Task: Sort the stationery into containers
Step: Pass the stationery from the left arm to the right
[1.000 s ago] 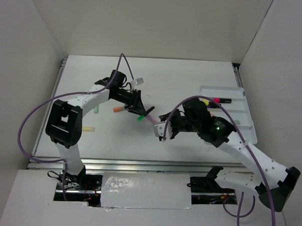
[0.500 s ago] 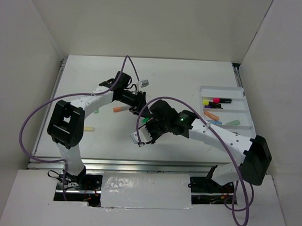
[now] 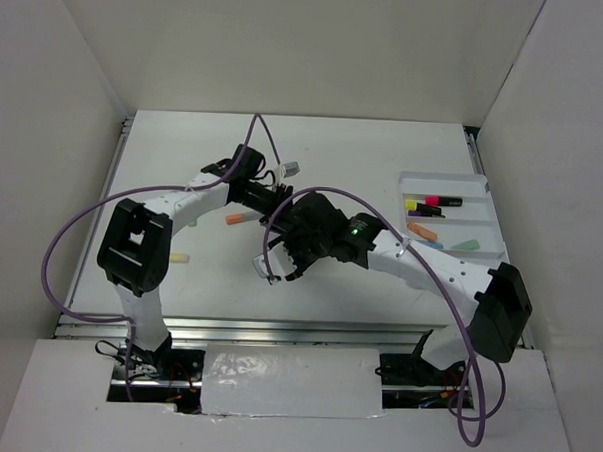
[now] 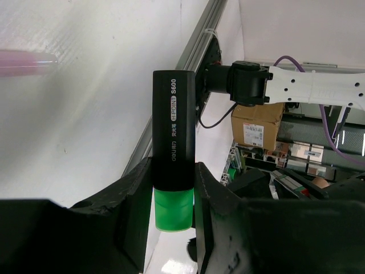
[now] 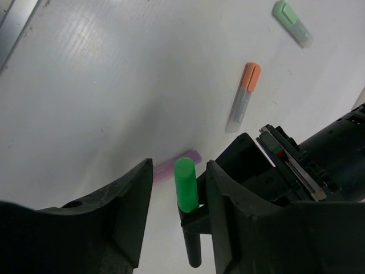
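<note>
My left gripper (image 4: 173, 194) is shut on a black highlighter (image 4: 172, 120) with a green cap and holds it above the table. In the right wrist view the green cap (image 5: 185, 184) stands between the jaws of my open right gripper (image 5: 179, 174), with a gap on the left side. In the top view the two grippers meet at the table's middle: left gripper (image 3: 279, 203), right gripper (image 3: 288, 243). The highlighter is hidden there. The white divided tray (image 3: 444, 178) lies at the right and holds several markers.
A purple marker (image 5: 178, 162) lies on the table under the grippers. An orange marker (image 5: 242, 94) and a pastel green marker (image 5: 291, 21) lie beyond. In the top view an orange marker (image 3: 239, 219) and a yellow one (image 3: 178, 257) lie left of the grippers.
My right arm has shifted a little left beside the left gripper, and its open jaws now stand around the green cap. The left gripper has shifted slightly to the right, still holding the highlighter.
</note>
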{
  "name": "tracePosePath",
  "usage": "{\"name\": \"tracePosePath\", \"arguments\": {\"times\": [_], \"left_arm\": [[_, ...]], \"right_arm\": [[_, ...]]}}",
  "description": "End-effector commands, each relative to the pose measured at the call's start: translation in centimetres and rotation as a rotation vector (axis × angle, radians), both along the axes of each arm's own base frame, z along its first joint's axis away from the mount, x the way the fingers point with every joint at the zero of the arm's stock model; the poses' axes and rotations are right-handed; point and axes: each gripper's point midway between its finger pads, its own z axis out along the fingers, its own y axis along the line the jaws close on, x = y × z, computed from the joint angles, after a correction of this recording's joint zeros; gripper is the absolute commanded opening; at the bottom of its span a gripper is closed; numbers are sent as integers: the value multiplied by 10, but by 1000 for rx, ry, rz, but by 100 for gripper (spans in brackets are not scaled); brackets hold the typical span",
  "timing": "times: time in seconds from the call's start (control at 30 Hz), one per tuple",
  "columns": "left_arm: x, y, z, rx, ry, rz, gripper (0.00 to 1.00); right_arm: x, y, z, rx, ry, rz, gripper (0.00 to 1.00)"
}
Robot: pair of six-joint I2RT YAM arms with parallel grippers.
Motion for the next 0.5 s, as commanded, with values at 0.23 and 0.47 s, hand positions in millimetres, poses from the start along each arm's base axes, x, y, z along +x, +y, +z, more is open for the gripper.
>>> {"name": "tracePosePath", "arguments": {"times": [0.23,0.47], "left_arm": [[1,-5,10,-34,-2,-17,4],[1,-5,8,-36,4,-19,7]], "right_arm": [[35,1,-8,-56,-80,-48,46],[46,-2,-10,-72,-113,-60,19]]}}
